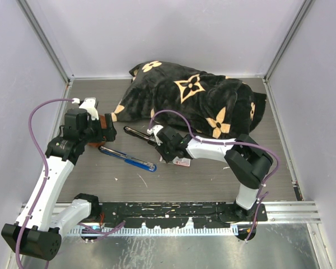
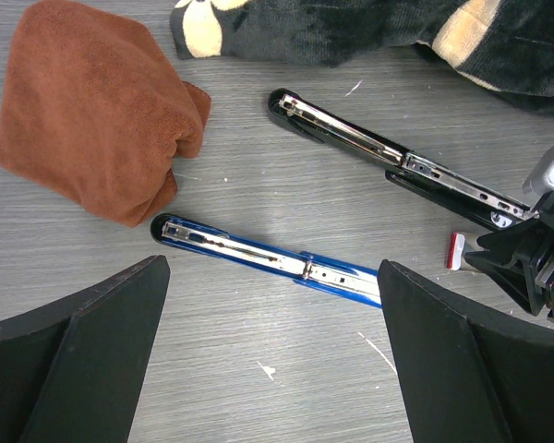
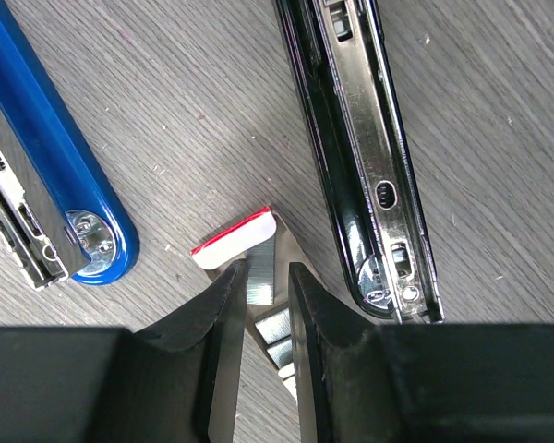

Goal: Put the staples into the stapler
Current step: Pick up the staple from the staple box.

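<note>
**Right gripper closes on the staples between two opened staplers**

The right gripper (image 3: pixel 263 277) is closing on the small flat white cardboard staples box with a red-pink label (image 3: pixel 231 238). Its fingers hide all but one end and a greyish sliver. From above, the wrist covers most of the box.

The box sits between the opened-flat glossy black stapler (image 3: pixel 360 138) and the opened-flat blue metal stapler (image 2: pixel 249 251), near both.

The left gripper (image 2: pixel 272 266) hangs spread wide beside a crumpled brown terry cloth (image 2: pixel 92 111). One finger cuts off the blue stapler's end.

A black blanket with tan flowers (image 1: pixel 196 98) buries the rear of the grey wood-grain tabletop (image 1: pixel 213 174); bare wood runs along the near edge.
</note>
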